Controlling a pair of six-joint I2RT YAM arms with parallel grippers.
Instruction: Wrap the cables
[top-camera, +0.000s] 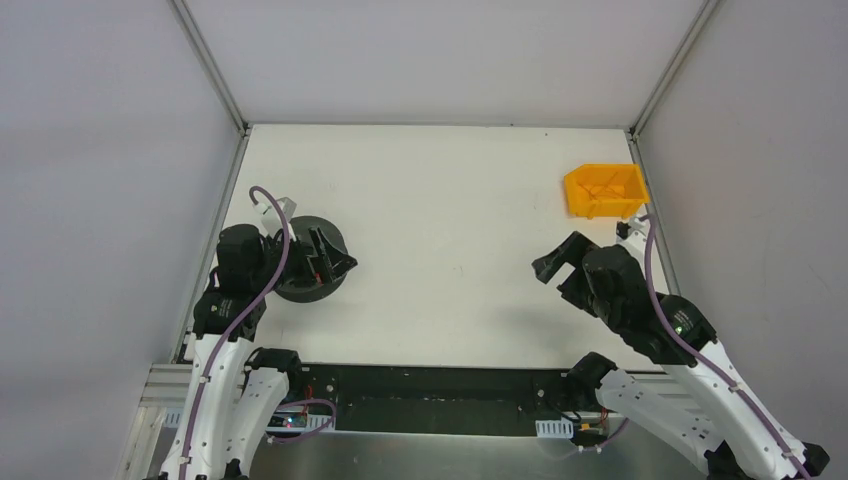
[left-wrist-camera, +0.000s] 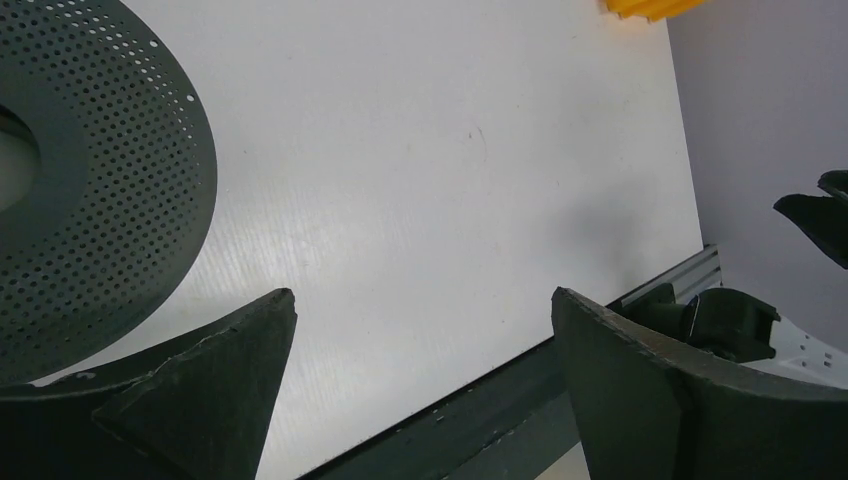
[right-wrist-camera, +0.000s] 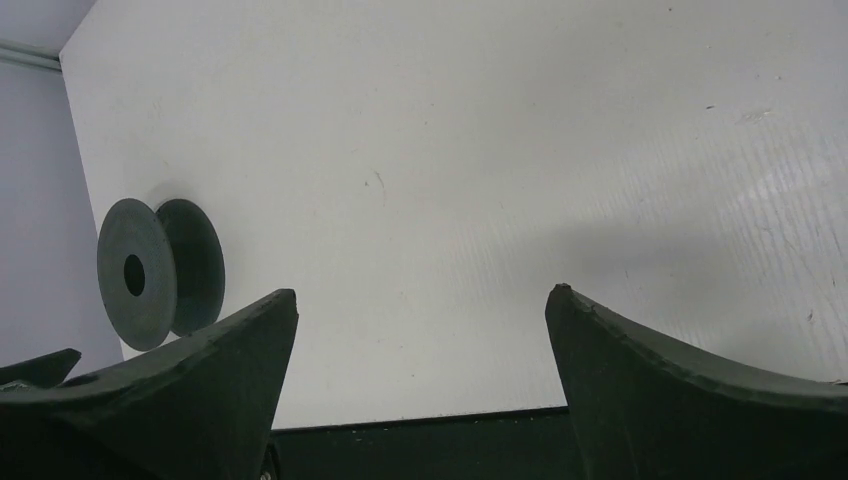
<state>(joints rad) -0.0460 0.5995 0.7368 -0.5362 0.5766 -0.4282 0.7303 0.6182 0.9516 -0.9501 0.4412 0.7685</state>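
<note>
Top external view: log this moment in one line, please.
left gripper open at spool | right gripper open over table near orange bin | cable not made out | nothing held

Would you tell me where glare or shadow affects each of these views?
Top external: even, diffuse light, no harsh shadows around the spool. Left wrist: a sheen on the table next to the spool's perforated flange, whose holes are sharp. Right wrist: glare at the right brings out the table's ribbing, a soft shadow crosses the middle, and the fingers are dark silhouettes.
</note>
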